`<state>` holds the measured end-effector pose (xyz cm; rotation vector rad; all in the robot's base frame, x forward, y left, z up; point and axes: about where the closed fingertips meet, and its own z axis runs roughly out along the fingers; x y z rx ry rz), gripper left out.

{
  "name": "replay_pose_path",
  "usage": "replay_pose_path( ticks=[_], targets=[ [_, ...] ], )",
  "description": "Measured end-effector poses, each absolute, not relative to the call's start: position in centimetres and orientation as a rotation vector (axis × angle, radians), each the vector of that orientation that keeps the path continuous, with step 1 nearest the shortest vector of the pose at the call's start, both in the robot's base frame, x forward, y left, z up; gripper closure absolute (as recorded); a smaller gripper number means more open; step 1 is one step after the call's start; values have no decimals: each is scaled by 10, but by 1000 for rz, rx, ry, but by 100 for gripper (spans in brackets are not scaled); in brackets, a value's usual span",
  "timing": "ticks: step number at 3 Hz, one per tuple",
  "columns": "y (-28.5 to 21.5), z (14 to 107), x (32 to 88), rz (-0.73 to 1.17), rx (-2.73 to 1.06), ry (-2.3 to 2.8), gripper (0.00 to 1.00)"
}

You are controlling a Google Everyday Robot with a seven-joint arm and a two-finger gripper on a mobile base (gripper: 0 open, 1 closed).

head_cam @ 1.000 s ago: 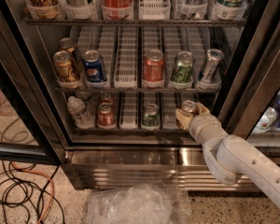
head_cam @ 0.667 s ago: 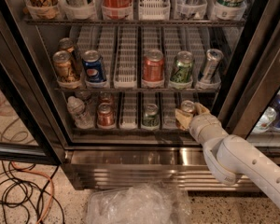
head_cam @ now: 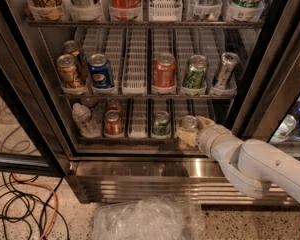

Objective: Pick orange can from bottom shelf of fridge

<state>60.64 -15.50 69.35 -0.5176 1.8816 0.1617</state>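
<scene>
The fridge (head_cam: pixel 140 176) stands open in front of me. Its bottom shelf (head_cam: pixel 135 140) carries white lane trays. The orange can (head_cam: pixel 189 122), with a silver top, is upright just in front of the shelf's right side. My gripper (head_cam: pixel 195 129) reaches in from the lower right on a white arm and is shut on the orange can, with one finger (head_cam: pixel 187 138) in front of it and the other behind it at the right. The can is held out past the shelf's front edge.
On the bottom shelf stand a green can (head_cam: pixel 161 123), a redder can (head_cam: pixel 113 124) and a water bottle (head_cam: pixel 82 119). The rack above holds a golden-brown can (head_cam: pixel 70 73), a blue can (head_cam: pixel 100 71) and others. A crumpled plastic bag (head_cam: pixel 145 219) and cables (head_cam: pixel 20 204) lie on the floor.
</scene>
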Motion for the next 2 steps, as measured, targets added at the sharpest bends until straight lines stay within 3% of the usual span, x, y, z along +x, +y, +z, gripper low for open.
replay_pose_path(
  ticks=[2],
  targets=[
    [-105,708,572,489,-563,1953,100]
  ],
)
